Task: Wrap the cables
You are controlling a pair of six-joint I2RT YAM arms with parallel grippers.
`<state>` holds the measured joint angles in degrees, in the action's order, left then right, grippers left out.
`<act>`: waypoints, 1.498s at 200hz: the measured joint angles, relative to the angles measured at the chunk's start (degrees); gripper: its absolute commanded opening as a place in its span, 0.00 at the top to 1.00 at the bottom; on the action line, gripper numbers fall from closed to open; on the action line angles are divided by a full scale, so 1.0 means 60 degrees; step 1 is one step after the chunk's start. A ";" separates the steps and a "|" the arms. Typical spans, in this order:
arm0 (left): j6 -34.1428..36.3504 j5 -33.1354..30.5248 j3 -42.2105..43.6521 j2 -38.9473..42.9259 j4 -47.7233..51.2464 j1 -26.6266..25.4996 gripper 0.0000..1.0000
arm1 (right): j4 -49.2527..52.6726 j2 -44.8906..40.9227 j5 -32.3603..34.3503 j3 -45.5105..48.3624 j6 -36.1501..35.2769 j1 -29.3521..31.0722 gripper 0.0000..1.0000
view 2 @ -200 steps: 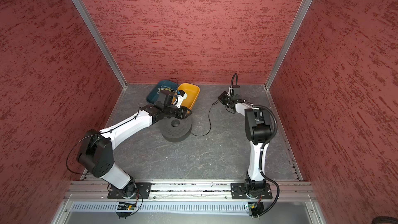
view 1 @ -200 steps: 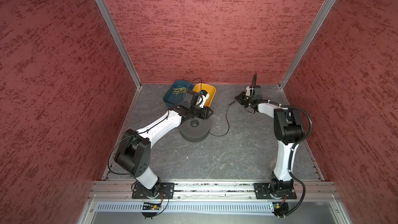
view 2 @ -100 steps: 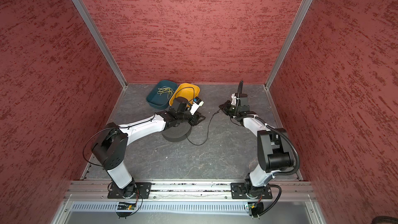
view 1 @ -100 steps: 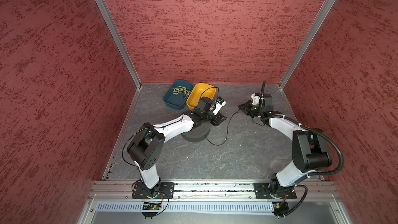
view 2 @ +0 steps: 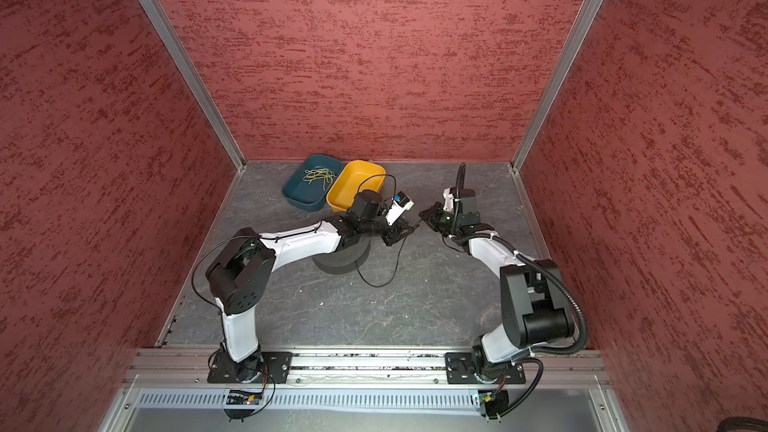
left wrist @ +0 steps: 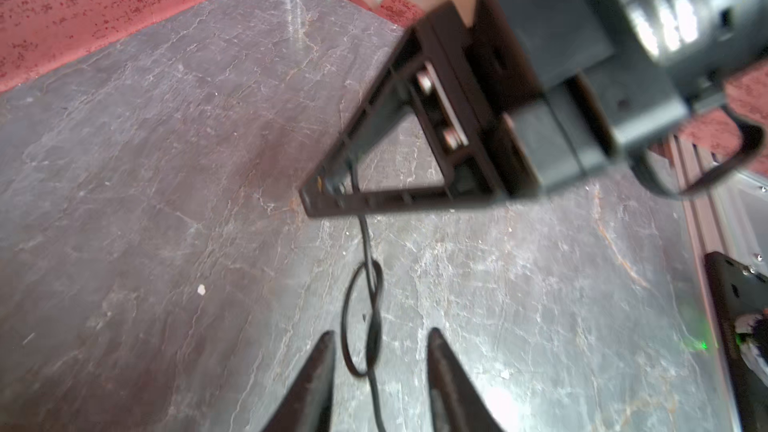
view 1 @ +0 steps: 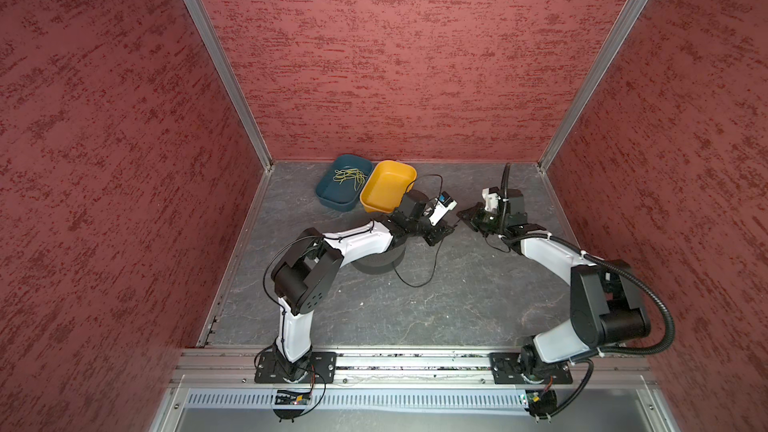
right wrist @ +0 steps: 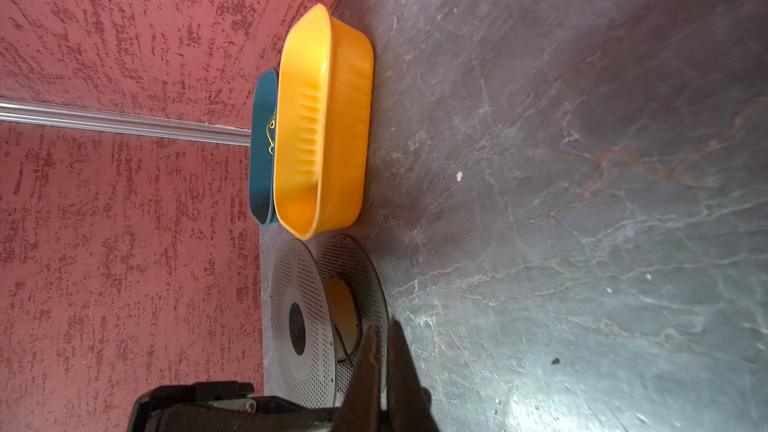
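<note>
- The cable is a thin, glossy black cord, far thinner than a finger of either hand. It hangs slack and curls into one small closed loop above the counter.
- In both top views the cable leaves the spool, sags in a wide U over the counter just beside it, and climbs to the two hands, which meet near the middle.
- The right hand is pressed together. Its black, ribbed, triangular fingers meet at a point that pinches the cable.
- The left hand is spread. Its two dark, tapering fingers stand apart, and the cable with its loop runs down the gap between them. I cannot tell whether either finger touches the cord.
- The spool lies flat, partly under the left forearm. In the right wrist view it shows two round grey flanges dotted with fine perforations, a dark centre hole, and a smooth tan core between them with a dark strand against it.
- The yellow bin is glossy orange-yellow plastic, a rounded rectangle with ribbed side walls. It sits near the back of the counter, touching the teal bin.
- The teal bin has the same shape and holds thin yellow-green strands.
- The counter is dark grey and slate-like, with pale veins and a faint sheen.
- The walls are rough, red, mottled panels joined by aluminium posts.
</note>
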<state>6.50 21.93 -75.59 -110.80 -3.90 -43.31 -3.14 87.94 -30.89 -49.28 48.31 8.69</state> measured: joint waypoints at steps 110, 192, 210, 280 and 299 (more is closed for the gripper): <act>0.0098 0.0040 0.0007 -0.0368 0.0015 -0.0178 0.80 | -0.0066 -0.0142 -0.0157 0.0007 0.0171 0.0087 1.00; -0.0426 0.1056 -0.0015 -0.0368 0.0583 0.0372 1.00 | -0.0117 -0.0353 -0.0357 0.0168 -0.1042 0.0098 0.42; -0.0852 0.1923 -0.0149 -0.0350 0.0827 0.0933 1.00 | -0.0426 -0.0885 -0.0412 0.0878 -0.1577 0.0106 0.40; -0.1435 0.3909 -0.1446 -0.0291 0.2415 0.1741 1.00 | -0.1785 -0.3151 0.0062 0.2849 -0.3442 0.0918 0.49; -0.1435 0.4204 -0.1650 -0.0291 0.2739 0.1701 1.00 | -0.2353 -0.3439 0.0470 0.2867 -0.3861 0.1191 0.52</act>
<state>-2.11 47.16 -85.49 -112.55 12.53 -33.10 -17.26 67.31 -28.08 -32.08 25.15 15.84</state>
